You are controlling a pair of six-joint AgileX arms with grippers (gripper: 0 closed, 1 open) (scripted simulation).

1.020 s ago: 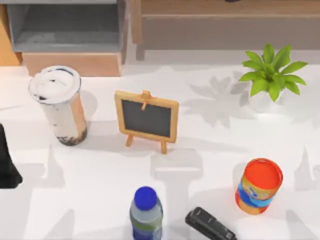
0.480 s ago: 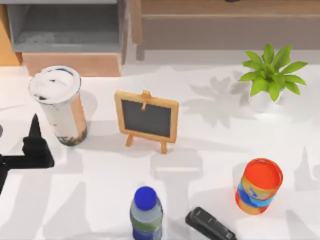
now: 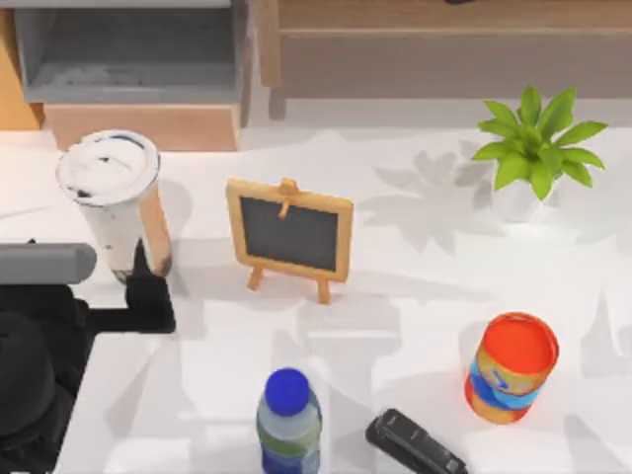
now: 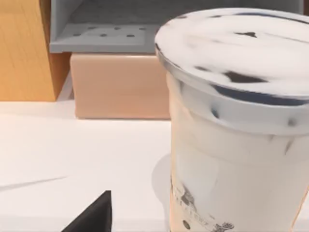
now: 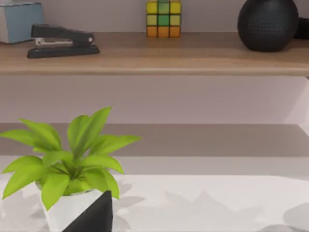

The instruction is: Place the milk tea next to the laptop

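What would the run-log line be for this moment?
phase: approach | left gripper beside milk tea base, no grasp visible | milk tea upright on table, left of chalkboard easel | laptop: unseen

A small chalkboard easel [image 3: 289, 237] with a wooden frame stands upright near the middle of the white surface [image 3: 415, 296]. At about two o'clock from it, well apart, a leafy green plant [image 3: 534, 148] sits in a white pot. At about four o'clock stands an orange-lidded can [image 3: 511, 367], tilted slightly. At six o'clock a blue-capped bottle [image 3: 288, 420] stands at the near edge, and just beside it lies a black stapler [image 3: 415, 444]. In the right wrist view, a wooden shelf [image 5: 154, 60] carries another black stapler [image 5: 62, 40], a colour cube [image 5: 163, 18] and a dark round vase [image 5: 267, 23].
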